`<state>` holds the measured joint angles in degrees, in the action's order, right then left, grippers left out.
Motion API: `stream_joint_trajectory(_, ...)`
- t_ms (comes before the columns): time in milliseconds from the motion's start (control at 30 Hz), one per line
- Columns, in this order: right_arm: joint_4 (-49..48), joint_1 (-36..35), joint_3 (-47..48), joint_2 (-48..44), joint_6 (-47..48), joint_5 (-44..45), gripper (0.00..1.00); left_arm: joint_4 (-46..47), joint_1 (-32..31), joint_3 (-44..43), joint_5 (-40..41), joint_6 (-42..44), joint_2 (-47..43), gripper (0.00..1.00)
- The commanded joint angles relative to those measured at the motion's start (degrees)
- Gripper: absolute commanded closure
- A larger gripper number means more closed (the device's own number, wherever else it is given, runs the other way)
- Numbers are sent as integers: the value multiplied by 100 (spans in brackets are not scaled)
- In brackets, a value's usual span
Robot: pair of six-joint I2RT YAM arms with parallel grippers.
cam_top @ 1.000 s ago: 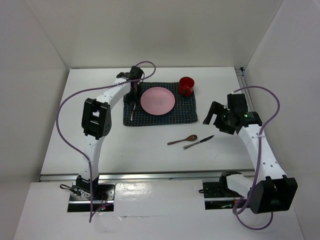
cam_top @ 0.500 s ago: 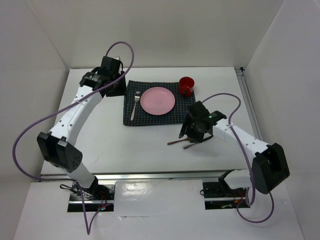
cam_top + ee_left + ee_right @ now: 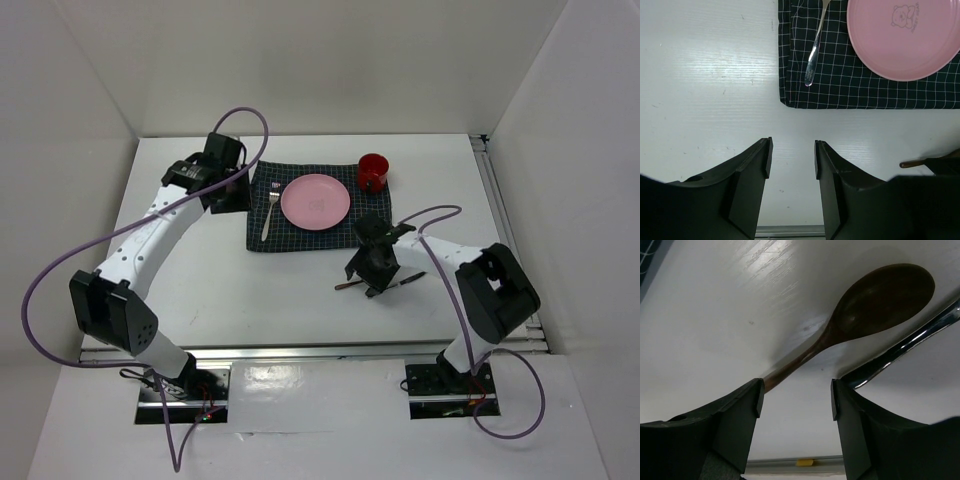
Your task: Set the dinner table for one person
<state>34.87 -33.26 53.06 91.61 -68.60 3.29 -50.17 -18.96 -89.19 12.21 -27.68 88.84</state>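
Note:
The white dinner table (image 3: 200,290) holds a dark checked placemat (image 3: 375,220) with a pink plate (image 3: 315,200), a fork (image 3: 267,218) left of the plate and a red mug (image 3: 373,172) at its far right corner. A brown wooden spoon (image 3: 885,295) and a knife (image 3: 910,342) lie side by side in front of the placemat. My right gripper (image 3: 368,272) is open, low over both; the spoon's handle runs to its left finger and the knife to its right finger. My left gripper (image 3: 233,197) is open and empty, raised left of the placemat. The left wrist view shows the fork (image 3: 812,65) and plate (image 3: 905,35).
White walls close in the table on three sides. A metal rail (image 3: 300,352) runs along the near edge and another (image 3: 495,200) along the right edge. The spoon's handle tip (image 3: 343,287) sticks out left of my right gripper.
My left gripper has drawn back from the fork, which stays on the placemat. My right arm has swung in from the right and come down over the spoon and knife.

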Motion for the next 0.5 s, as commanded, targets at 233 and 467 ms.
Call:
stream_joint_trajectory(233, -139, -146, 503, 682, -698, 628, 45, 157, -20, 253, 89, -18, -227, 44)
stream_joint_trajectory(467, 274, -277, 442, 604, -1058, 1049, 91, 157, -20, 366, 27, -18, -279, 44)
